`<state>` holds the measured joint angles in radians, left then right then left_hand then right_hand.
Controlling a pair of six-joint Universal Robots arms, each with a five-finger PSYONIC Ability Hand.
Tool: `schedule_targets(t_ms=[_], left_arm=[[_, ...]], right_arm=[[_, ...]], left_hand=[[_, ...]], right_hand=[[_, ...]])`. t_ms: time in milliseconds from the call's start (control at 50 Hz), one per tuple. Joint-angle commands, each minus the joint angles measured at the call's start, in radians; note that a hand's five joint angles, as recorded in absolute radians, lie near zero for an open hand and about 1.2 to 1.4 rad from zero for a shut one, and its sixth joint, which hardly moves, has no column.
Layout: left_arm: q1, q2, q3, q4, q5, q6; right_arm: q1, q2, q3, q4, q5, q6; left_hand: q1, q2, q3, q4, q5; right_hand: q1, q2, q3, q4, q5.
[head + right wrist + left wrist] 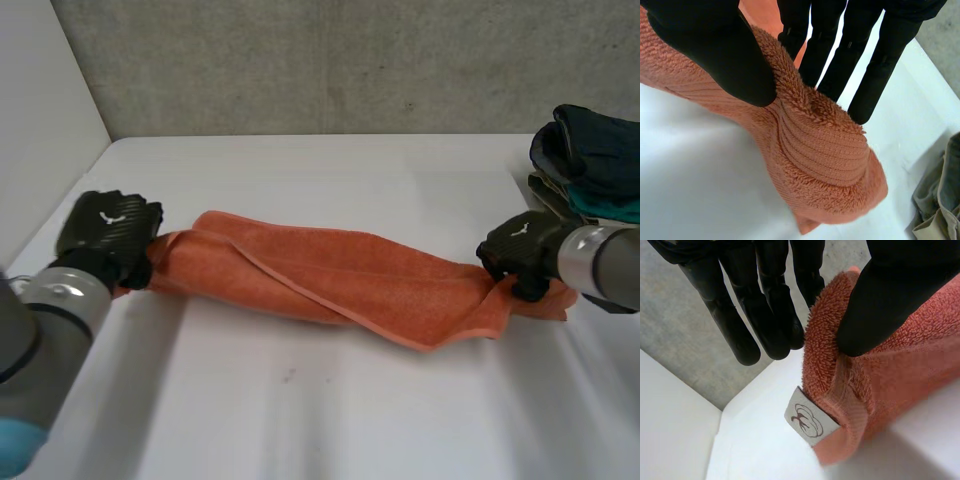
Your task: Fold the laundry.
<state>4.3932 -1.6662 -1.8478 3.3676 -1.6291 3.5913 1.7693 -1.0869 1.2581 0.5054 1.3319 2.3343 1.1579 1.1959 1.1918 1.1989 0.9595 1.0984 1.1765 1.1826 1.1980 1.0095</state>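
Note:
An orange towel lies loosely rolled and stretched across the white table between my two hands. My left hand grips its left end; in the left wrist view the thumb presses the towel's edge toward the straight fingers, beside a white sewn label. My right hand holds the towel's right end, and there the thumb and fingers pinch a bunched fold of towel lifted off the table.
A stack of dark folded clothes sits at the back right, close behind my right hand, with a grey-green garment of it near the towel's end. A concrete wall bounds the table's far side, and a white panel its left.

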Motion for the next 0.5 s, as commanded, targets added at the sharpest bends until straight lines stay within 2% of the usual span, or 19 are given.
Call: schedule_targets(t_ms=[20,80,180,240,320,400,420,500], left_arm=[[-0.011,-0.230,0.205,0.229,0.000,0.004],[-0.011,-0.265,0.379,0.332,0.002,0.004],[-0.001,-0.273,0.582,0.492,-0.001,-0.014],[-0.001,-0.268,0.622,0.551,-0.001,-0.035],[0.000,-0.264,0.598,0.552,0.011,-0.107],[-0.001,-0.251,0.491,0.523,0.020,-0.184],[-0.001,-0.245,0.461,0.515,0.021,-0.192],[-0.001,-0.234,0.334,0.495,0.021,-0.195]], right_arm=[[0.027,0.114,-0.179,-0.222,0.114,0.039],[0.036,0.096,-0.250,-0.373,0.138,0.121],[0.033,-0.048,-0.258,-0.820,0.138,0.428],[0.027,-0.091,-0.218,-0.936,0.136,0.493],[0.025,-0.085,-0.207,-0.900,0.124,0.505],[0.035,-0.068,-0.207,-0.779,0.053,0.501],[0.027,-0.056,-0.209,-0.730,0.015,0.500],[0.018,0.005,-0.213,-0.616,-0.046,0.487]], left_hand=[[0.238,0.200,0.204,0.197,0.262],[0.238,0.200,0.204,0.197,0.262],[0.238,0.200,0.204,0.197,0.262],[0.238,0.200,0.204,0.197,0.262],[0.238,0.200,0.204,0.197,0.262],[0.238,0.200,0.204,0.197,0.262],[0.238,0.200,0.204,0.197,0.262],[0.238,0.200,0.204,0.197,0.262]], right_hand=[[0.298,0.220,0.214,0.198,0.212],[0.298,0.220,0.214,0.198,0.212],[0.298,0.220,0.214,0.198,0.212],[0.298,0.220,0.214,0.198,0.212],[0.298,0.220,0.214,0.198,0.212],[0.298,0.220,0.214,0.198,0.212],[0.298,0.220,0.214,0.198,0.212],[0.298,0.220,0.214,0.198,0.212]])
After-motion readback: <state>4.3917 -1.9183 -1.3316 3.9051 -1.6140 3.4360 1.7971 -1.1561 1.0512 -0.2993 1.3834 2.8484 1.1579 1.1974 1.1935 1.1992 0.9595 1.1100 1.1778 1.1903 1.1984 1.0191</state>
